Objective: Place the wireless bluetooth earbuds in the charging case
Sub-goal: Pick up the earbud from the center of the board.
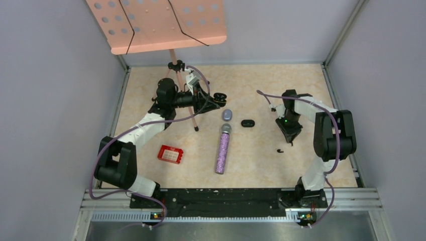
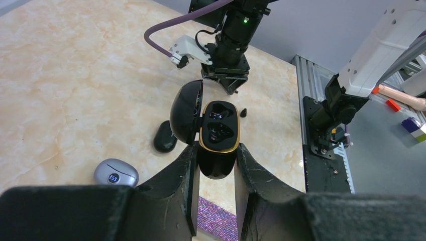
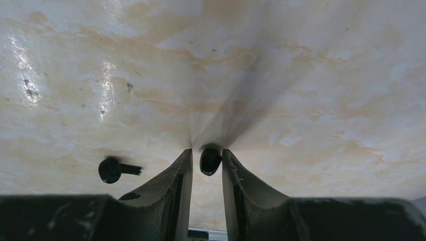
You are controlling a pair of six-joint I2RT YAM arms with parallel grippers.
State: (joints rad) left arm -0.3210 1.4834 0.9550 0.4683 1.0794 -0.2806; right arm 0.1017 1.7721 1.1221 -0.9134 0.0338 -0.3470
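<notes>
While left gripper point(image 2: 217, 150) clamps the open black charging case point(image 2: 218, 125), lid back, right gripper point(image 3: 206, 153) is closing around a black earbud point(image 3: 210, 161) at the tabletop point(image 3: 301, 75), second earbud point(image 3: 111, 169) loose beside it: pick-up step, next likely lift, carry, align stem over a well.

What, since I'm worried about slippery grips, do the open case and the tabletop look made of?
The open case: likely glossy black plastic, sharp highlights on its lid; gold rim maybe metallic trim or paint. The tabletop: smooth, shiny beige marble pattern with glare; stone or laminate, cannot tell.
</notes>
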